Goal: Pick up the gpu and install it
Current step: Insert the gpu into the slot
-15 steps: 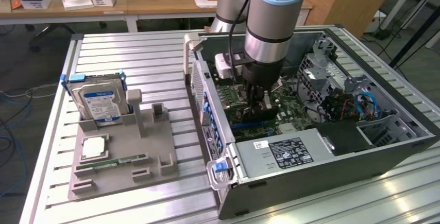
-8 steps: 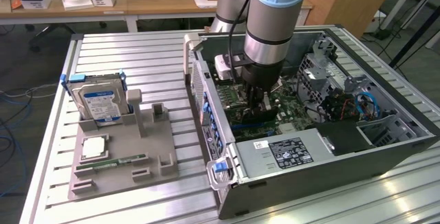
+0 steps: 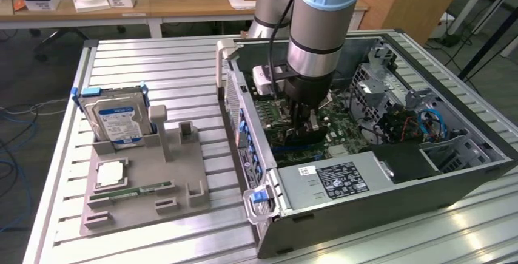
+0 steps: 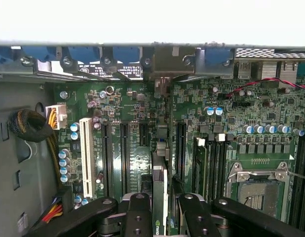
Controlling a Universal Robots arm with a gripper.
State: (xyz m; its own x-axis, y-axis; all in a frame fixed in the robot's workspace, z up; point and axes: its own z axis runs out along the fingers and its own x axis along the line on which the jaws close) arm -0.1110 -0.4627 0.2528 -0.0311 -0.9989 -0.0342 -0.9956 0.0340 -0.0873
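Note:
In the wrist view the gpu (image 4: 160, 190) appears edge-on as a thin card running from between my fingers toward its metal bracket (image 4: 164, 64) at the case's rear wall. My gripper (image 4: 159, 210) is shut on the gpu, one black finger (image 4: 137, 212) on each side. The card stands upright over the green motherboard (image 4: 137, 108), between the black expansion slots (image 4: 124, 153) and another long slot (image 4: 181, 148). Whether its edge sits in a slot is hidden. In the exterior view the gripper (image 3: 301, 123) reaches down inside the open computer case (image 3: 453, 167).
A white slot (image 4: 85, 148) and the CPU socket (image 4: 256, 192) flank the card. Outside the case, a grey fixture (image 3: 137, 179) holds a hard drive (image 3: 117, 121) and a narrow memory stick (image 3: 133, 190). The power supply (image 3: 336, 179) lies at the case's near end.

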